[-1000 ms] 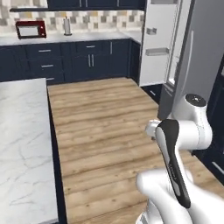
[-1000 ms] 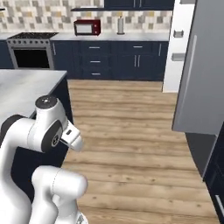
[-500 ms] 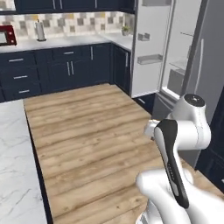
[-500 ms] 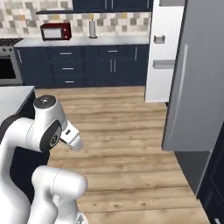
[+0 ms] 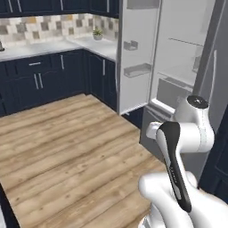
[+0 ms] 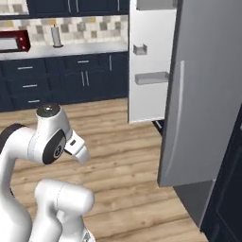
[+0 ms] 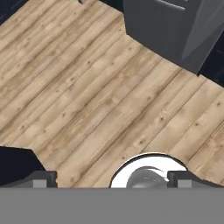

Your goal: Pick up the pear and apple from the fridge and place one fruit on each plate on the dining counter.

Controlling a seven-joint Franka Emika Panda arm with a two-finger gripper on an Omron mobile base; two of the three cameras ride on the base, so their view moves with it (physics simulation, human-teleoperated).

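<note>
The fridge [image 5: 178, 62] stands open ahead on the right, showing a grey-white interior with glass shelves. Its left door [image 5: 138, 58] carries grey bins, and its pale grey right door [image 6: 203, 94] swings out towards me. I cannot make out the pear or the apple on the shelves from here. The plates and the dining counter are out of view. In the hand view my gripper [image 7: 116, 179] points down at the wooden floor, open, with nothing between its fingertips [image 7: 43, 178]. The arm is folded close over the base.
Navy wall cabinets [image 5: 40, 80] with a pale worktop run along the back left, with a small potted plant [image 5: 97, 34] in the corner. A red microwave [image 6: 13, 41] sits on that worktop. Wooden floor [image 5: 67, 147] lies open between me and the fridge.
The whole picture has swung as the base turned right: the marble island slid out on the left and the open fridge came closer. The arm's pose is unchanged.
</note>
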